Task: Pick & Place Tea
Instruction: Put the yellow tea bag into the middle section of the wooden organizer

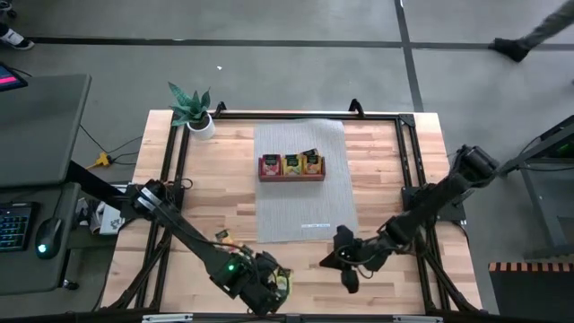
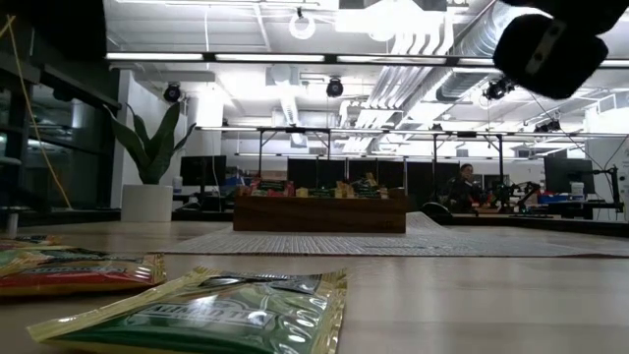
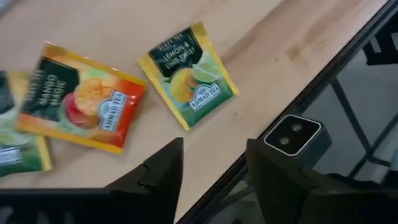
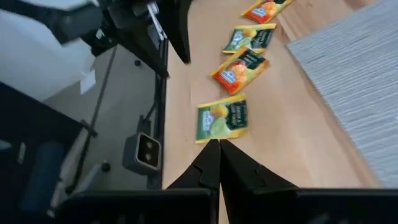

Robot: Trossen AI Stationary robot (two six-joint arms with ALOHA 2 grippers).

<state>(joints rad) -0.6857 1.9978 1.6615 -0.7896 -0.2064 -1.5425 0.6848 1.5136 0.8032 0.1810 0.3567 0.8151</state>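
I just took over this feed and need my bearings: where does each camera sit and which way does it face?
High: overhead, straight down; both arms, brown wooden tray.
Low: table height, facing the tray.
Left wrist: past open left gripper onto yellow-green lemon-lime tea packet by the table edge.
Right wrist: past shut right gripper onto the same packet.

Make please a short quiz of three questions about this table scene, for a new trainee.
1. True or false: the right gripper is shut.
2. Where does the wooden tray stand? A) on the grey mat B) on bare wood C) beside the keyboard
3. Fill in: in the left wrist view, the left gripper is ____ and holds nothing above the loose tea packets.

Key: 1 true; 2 A; 3 open
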